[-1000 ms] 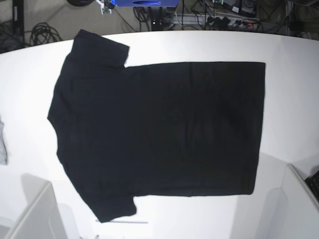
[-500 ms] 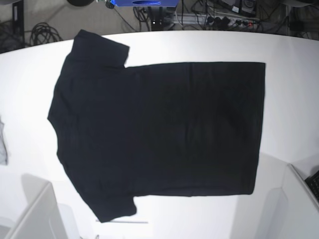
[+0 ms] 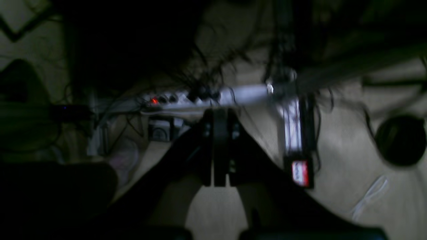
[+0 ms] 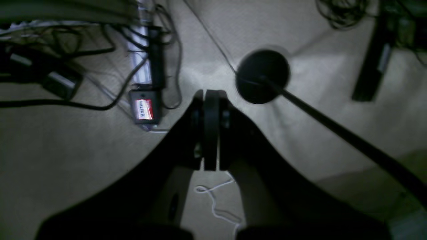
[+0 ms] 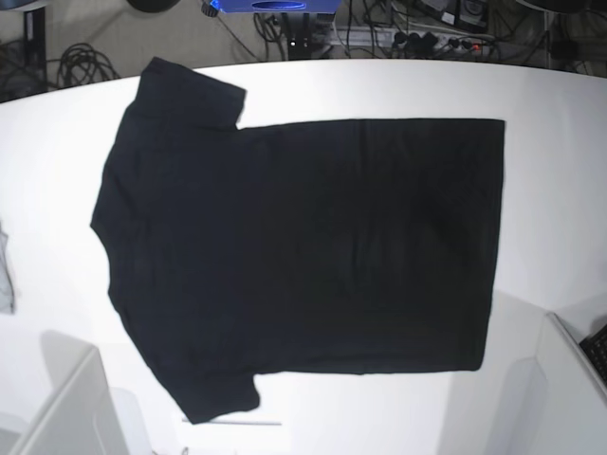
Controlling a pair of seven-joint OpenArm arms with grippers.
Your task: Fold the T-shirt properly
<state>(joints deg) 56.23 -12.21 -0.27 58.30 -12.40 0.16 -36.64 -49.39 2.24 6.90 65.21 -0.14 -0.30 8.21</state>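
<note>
Only plain black T-shirt (image 5: pixel 303 251) visible, print hidden, sleeves not cropped

Very little is different in the base view, and all of it is along the far edge, behind the table. The small white and green piece (image 5: pixel 206 8) just left of the blue plastic object (image 5: pixel 278 5) showed more fully one second ago; now only a small part of it shows at the top border. A pale grey shape (image 5: pixel 561 5) now shows at the top border on the right, where one second ago there was none. What these two parts are I cannot tell
</note>
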